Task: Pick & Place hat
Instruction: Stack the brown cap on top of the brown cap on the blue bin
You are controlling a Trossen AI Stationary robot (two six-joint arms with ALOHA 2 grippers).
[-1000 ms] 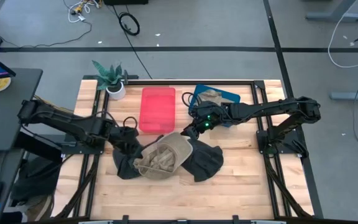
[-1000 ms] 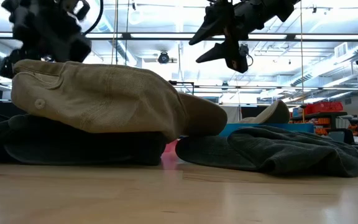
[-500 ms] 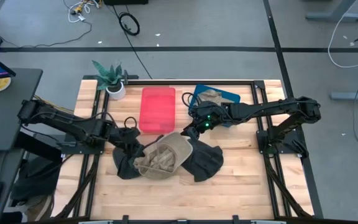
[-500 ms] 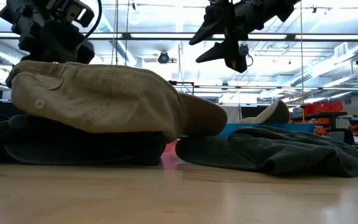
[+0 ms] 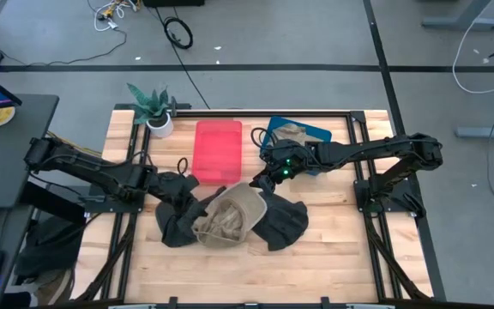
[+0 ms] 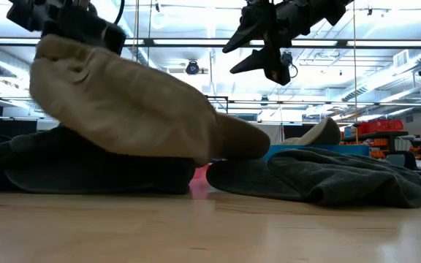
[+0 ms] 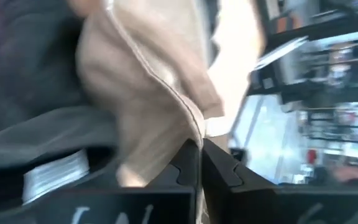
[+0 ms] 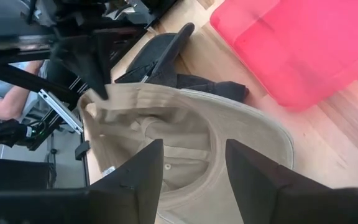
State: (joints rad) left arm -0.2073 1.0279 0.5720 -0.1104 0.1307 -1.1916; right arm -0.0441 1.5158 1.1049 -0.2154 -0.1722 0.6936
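Observation:
A tan hat point(image 5: 228, 219) lies crown down on two dark hats point(image 5: 171, 225) point(image 5: 286, 225) at the table's middle. It is tipped, with its left end raised point(image 6: 64, 51). My left gripper point(image 5: 192, 209) is shut on that end's rim; in the low view my left gripper point(image 6: 79, 25) stands above the raised end. My right gripper point(image 5: 264, 178) hangs open above the hat's right side, touching nothing. In the right wrist view my right gripper point(image 8: 194, 177) looks down into the hat's hollow point(image 8: 185, 137). My left gripper pinches the hat's rim point(image 7: 188, 121) at the hat's left end between its two shut fingers point(image 7: 219, 171). It comes from the table's left, slanting down. That end is lifted, and the brim end point(image 6: 240, 139) stays on the dark hats, so the hat sits tilted.
A red bin point(image 5: 217, 150) stands just behind the hats. A blue tray point(image 5: 314, 130) holding another tan hat point(image 5: 292, 131) is at the far right. A potted plant point(image 5: 154, 107) stands at the far left corner. Bare wood lies toward the near edge point(image 5: 247, 270).
My left gripper has shut on the tan hat's left rim and gone up a little. The hat's left end has lifted and the hat has tipped, while its brim end has stayed on the dark hats.

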